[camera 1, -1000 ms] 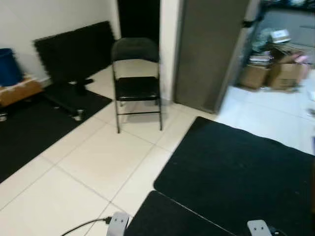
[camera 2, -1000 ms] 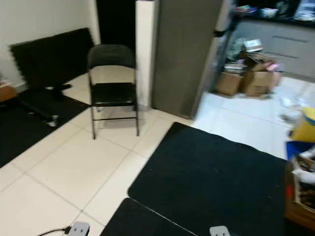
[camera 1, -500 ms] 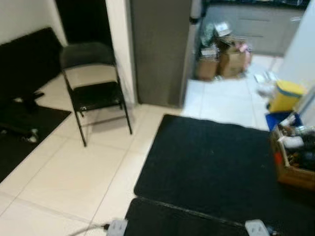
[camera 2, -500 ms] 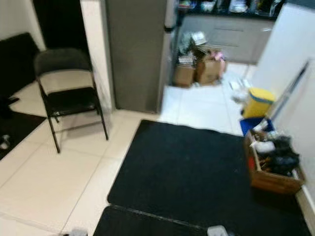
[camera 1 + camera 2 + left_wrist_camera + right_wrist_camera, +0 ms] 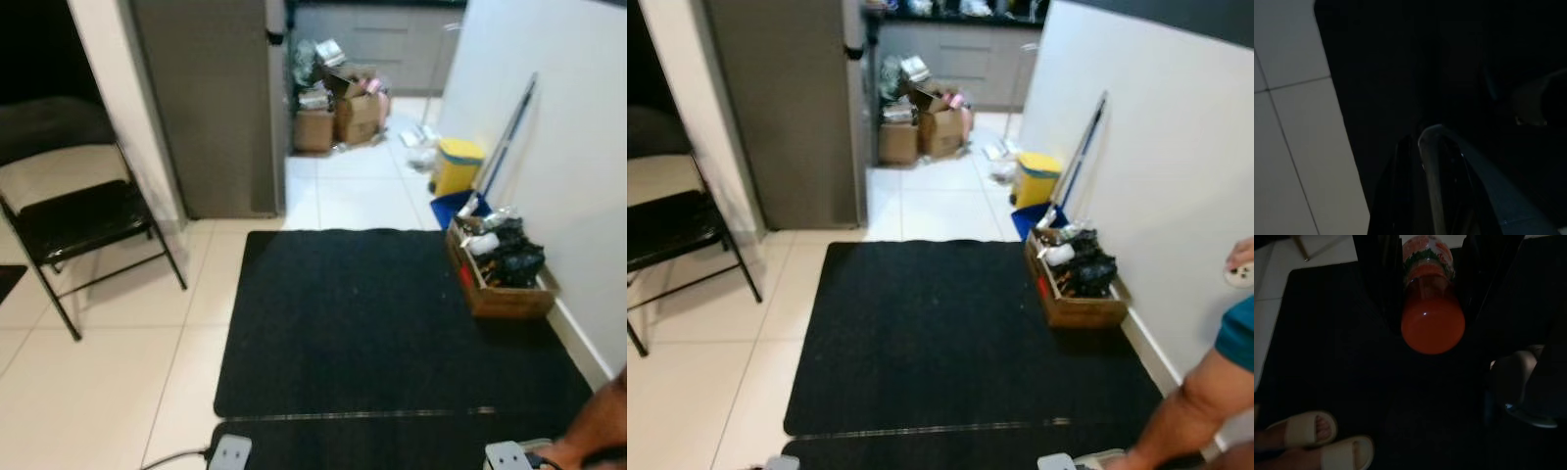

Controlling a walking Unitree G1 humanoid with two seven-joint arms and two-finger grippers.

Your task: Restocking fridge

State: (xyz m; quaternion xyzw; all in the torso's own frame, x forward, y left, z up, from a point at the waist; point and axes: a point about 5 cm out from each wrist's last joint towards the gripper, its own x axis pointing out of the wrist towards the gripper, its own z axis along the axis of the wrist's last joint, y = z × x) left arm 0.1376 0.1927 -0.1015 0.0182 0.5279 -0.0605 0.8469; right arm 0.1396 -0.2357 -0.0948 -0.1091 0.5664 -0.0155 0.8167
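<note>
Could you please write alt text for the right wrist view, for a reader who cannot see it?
The right claw grips an orange bottle between its black fingers, above a black mat. A person's feet in pale slippers stand on the mat.

A black mat (image 5: 392, 323) covers the near floor. A folding chair (image 5: 73, 220) stands left, a wooden crate (image 5: 500, 284) right, cardboard boxes (image 5: 338, 117) far.

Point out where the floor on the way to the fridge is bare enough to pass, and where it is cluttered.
The black mat is bare between the folding chair and the wooden crate. White tiles beside the fridge are open too. Crowded: cardboard boxes past the fridge, the yellow bin and mop by the wall. The right hand holds an orange bottle.
</note>
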